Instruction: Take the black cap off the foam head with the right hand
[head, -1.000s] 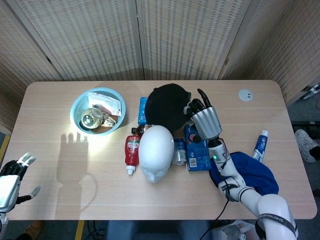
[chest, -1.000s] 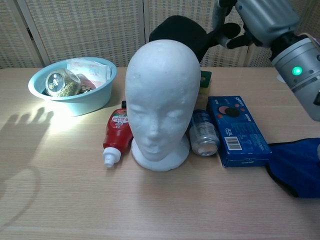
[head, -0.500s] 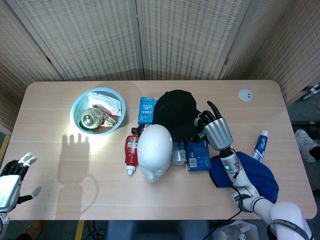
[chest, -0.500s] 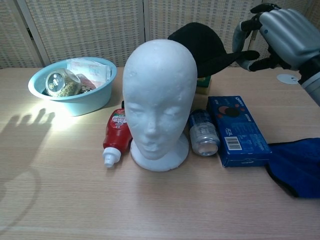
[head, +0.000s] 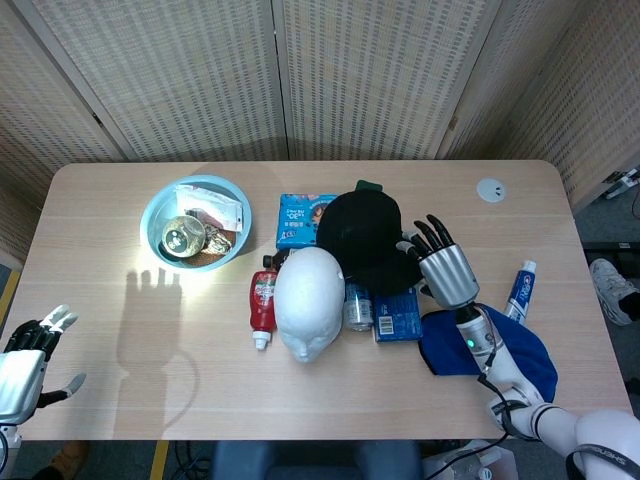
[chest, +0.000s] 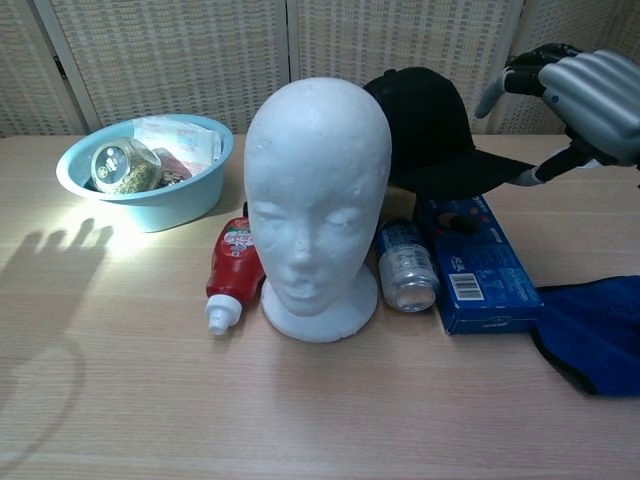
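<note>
Now the right hand (chest: 585, 95) holds the black cap (chest: 435, 135) by its brim.

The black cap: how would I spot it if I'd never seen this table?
Find the white foam head in the middle of the table. Just behind it and to its right sits the black cap, its brim held by the right robot hand. It is the only black thing there, above a blue box and a can.
</note>
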